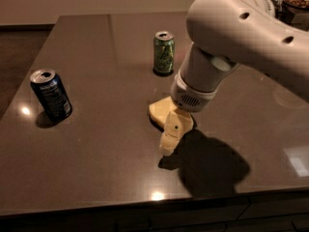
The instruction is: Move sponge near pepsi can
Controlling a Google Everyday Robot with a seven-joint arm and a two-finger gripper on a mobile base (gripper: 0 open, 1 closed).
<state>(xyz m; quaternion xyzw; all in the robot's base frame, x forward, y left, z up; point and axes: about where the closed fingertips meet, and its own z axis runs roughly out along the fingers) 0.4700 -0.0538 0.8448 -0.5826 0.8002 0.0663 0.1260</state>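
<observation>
The pale yellow sponge [158, 111] lies flat near the middle of the dark table [96, 149]; only its left part shows, the rest is hidden under the arm. My gripper [170, 138] hangs from the big white arm, right over the sponge's right and front side, its tip low at the tabletop. The pepsi can [51, 95], dark blue with a silver top, stands upright at the left of the table, well apart from the sponge.
A green can [163, 52] with a silver top stands upright behind the sponge. The table's front edge [145, 204] runs well below the gripper. The arm's shadow falls on the table to the right of the gripper.
</observation>
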